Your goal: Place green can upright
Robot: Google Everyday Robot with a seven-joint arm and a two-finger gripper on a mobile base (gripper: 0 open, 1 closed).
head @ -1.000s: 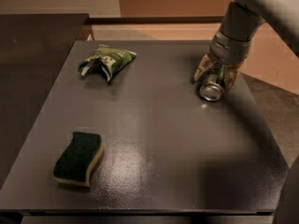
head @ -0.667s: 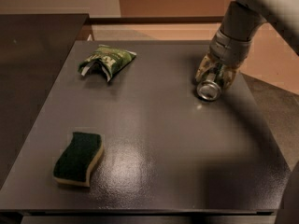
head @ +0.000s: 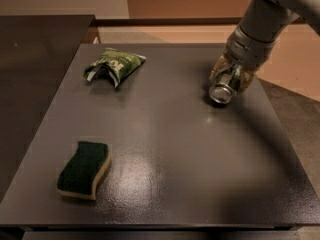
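The green can [head: 222, 91] is at the far right of the dark table [head: 170, 149]. It lies tilted on its side with its shiny silver end facing me, and little of its green side shows. My gripper [head: 230, 80] comes down from the upper right. Its fingers [head: 216, 70] stand on both sides of the can and are closed against it. The can's lower end is at or just above the table top.
A green-and-white foil snack bag [head: 114, 64] lies at the far left of the table. A dark green sponge with a yellow base [head: 84, 169] lies at the near left. The table's right edge is close beside the can. A dark counter stands to the left.
The gripper and the can have shifted slightly up and to the left together. The snack bag and sponge have not moved.
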